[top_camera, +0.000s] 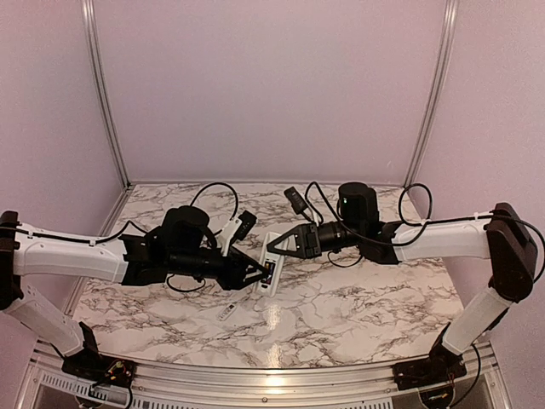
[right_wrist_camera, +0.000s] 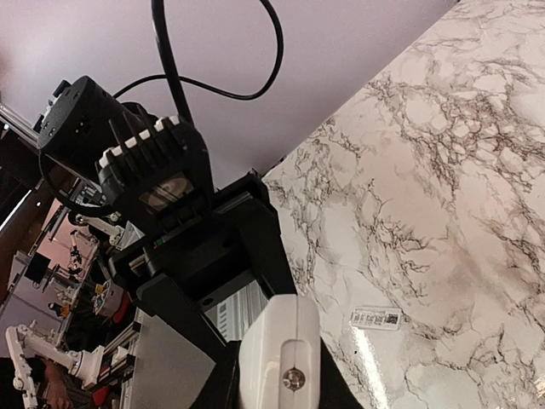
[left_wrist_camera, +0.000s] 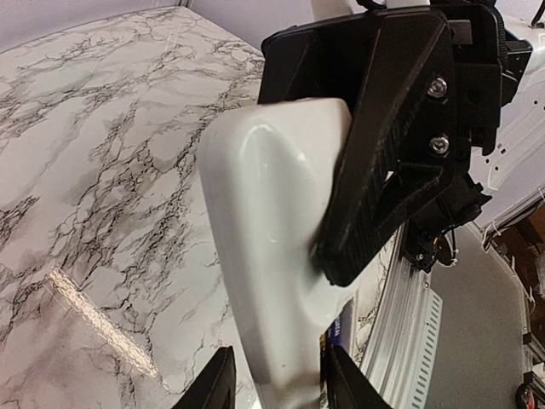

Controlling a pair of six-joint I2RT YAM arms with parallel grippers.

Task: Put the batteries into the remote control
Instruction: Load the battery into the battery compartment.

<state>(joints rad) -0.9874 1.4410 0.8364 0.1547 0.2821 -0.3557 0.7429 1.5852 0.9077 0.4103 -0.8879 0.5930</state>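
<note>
The remote control (top_camera: 271, 271) is a slim white bar held off the table between both grippers at the middle. My left gripper (top_camera: 258, 274) is part open around its lower end; in the left wrist view its fingers (left_wrist_camera: 211, 385) flank the white body (left_wrist_camera: 264, 247). My right gripper (top_camera: 275, 247) is shut on the upper end; its black finger (left_wrist_camera: 383, 170) presses on the remote's side. The right wrist view shows the remote's end with a screw (right_wrist_camera: 285, 358). A dark blue and yellow sliver (left_wrist_camera: 335, 332) at the remote's edge may be a battery. I see no loose batteries.
A small white flat piece with a printed label (top_camera: 228, 312) lies on the marble table in front of the left gripper; it also shows in the right wrist view (right_wrist_camera: 375, 318). Black cables loop behind both wrists. Aluminium frame posts stand at the back corners.
</note>
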